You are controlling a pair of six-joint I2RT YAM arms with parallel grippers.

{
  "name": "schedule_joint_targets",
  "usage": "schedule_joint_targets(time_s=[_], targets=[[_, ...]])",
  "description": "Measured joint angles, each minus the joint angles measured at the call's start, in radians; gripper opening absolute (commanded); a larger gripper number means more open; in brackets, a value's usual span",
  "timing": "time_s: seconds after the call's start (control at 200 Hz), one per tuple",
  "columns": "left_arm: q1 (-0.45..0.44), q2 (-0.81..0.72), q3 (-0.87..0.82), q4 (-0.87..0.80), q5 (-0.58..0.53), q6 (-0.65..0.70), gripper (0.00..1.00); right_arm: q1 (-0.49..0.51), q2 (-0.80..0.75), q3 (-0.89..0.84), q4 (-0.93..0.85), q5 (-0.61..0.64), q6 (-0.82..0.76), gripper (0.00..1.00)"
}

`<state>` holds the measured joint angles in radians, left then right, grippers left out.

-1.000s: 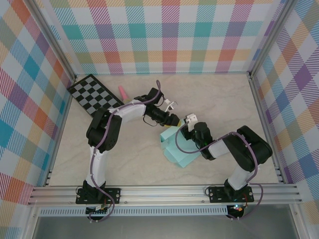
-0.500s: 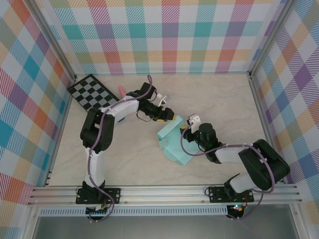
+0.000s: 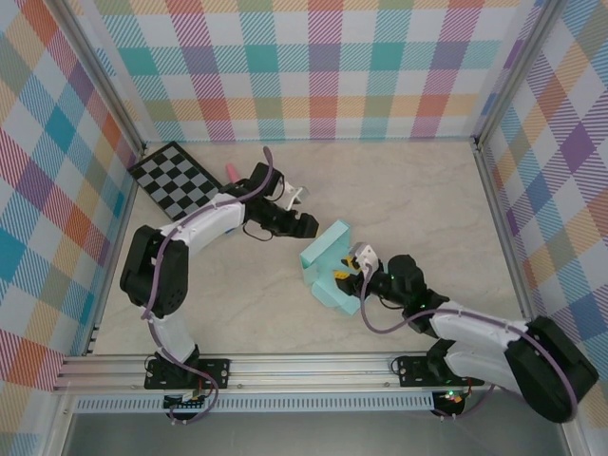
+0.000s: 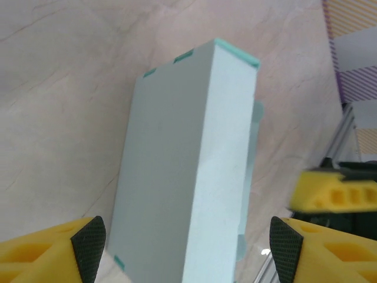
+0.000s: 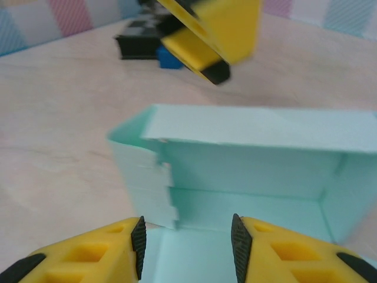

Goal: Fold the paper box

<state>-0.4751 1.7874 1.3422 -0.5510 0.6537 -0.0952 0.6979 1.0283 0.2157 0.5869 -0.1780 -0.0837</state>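
Observation:
The paper box [image 3: 324, 258] is pale mint card, partly formed, lying at the table's middle with one long wall raised and its inside open toward my right arm. In the right wrist view the box [image 5: 253, 159] shows a notched side flap on the left, and my right gripper [image 5: 187, 247] stands open over its near flap. From above, the right gripper [image 3: 344, 275] has its fingers over the box's middle. My left gripper [image 3: 306, 226] is open, a little back-left of the box and apart from it. The left wrist view looks down the box's outer wall [image 4: 188, 165] between my left gripper's [image 4: 187, 250] spread fingers.
A black-and-white checkerboard [image 3: 180, 180] lies at the back left with a small pink object [image 3: 232, 173] beside it. A small blue cube [image 5: 169, 59] sits by the board. Plaid walls close three sides, and an aluminium rail [image 3: 313, 366] runs along the front.
My left gripper has pulled back to the upper left, away from the box, and opened wider. My right arm has drawn back and its gripper has risen, its fingers now over the box's middle.

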Motion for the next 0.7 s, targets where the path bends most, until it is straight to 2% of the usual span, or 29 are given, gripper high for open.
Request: schedule_joint_targets(time_s=[0.08,0.175,0.27,0.36,0.4,0.485,0.515,0.7], targets=[[0.0,-0.022,-0.023,0.0,-0.04,-0.017,0.76,0.038,-0.066,-0.001,-0.04,-0.015,-0.026,0.48],[0.0,-0.028,-0.036,0.01,-0.078,-0.048,0.76,0.071,-0.074,-0.001,-0.058,-0.026,-0.04,0.49],[0.0,-0.031,-0.055,0.031,-0.11,-0.075,0.76,0.117,-0.019,0.0,-0.05,-0.025,-0.054,0.5],[0.0,-0.031,-0.071,0.042,-0.133,-0.097,0.77,0.175,0.1,0.011,-0.021,-0.002,-0.063,0.52],[0.0,-0.032,-0.081,0.053,-0.142,-0.103,0.76,0.2,0.162,0.019,0.008,0.024,-0.064,0.59],[0.0,-0.036,-0.105,0.069,-0.159,-0.123,0.76,0.235,0.275,0.044,0.068,0.101,-0.043,0.61],[0.0,-0.04,-0.116,0.076,-0.166,-0.129,0.76,0.238,0.304,0.056,0.082,0.129,-0.03,0.68],[-0.001,-0.051,-0.138,0.096,-0.177,-0.156,0.76,0.293,0.451,0.133,0.207,0.329,0.027,0.7]])
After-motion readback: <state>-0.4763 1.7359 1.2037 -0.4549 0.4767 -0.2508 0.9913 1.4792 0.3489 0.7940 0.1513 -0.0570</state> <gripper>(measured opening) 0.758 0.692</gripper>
